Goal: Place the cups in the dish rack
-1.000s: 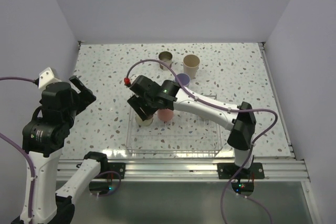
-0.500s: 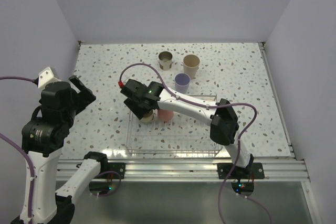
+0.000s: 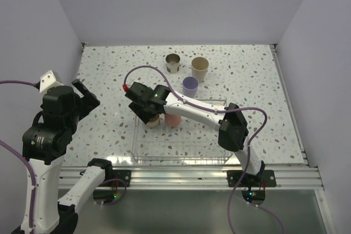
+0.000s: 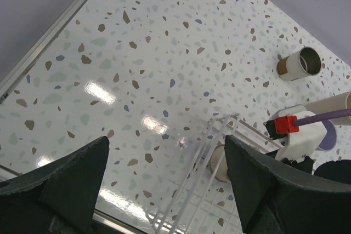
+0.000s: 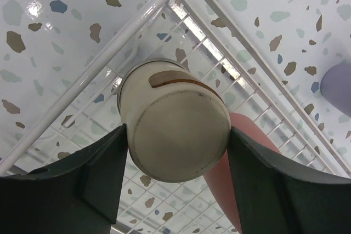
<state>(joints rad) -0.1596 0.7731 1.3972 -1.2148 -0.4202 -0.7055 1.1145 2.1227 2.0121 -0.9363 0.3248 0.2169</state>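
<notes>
My right jaws pinch a steel cup point(image 5: 174, 135), base up and upright, low in the rack's point(image 3: 181, 161) far-left corner, just beside the pink cup point(image 3: 173, 120). The wire floor lies underneath, with the rim close on two sides. My left jaws hang spread, well left of the rack over the counter point(image 3: 109, 80).

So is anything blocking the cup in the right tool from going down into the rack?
Nothing visible. The right tool holds the cup over a bare corner of the rack; the pink cup stands beside it, not underneath.
</notes>
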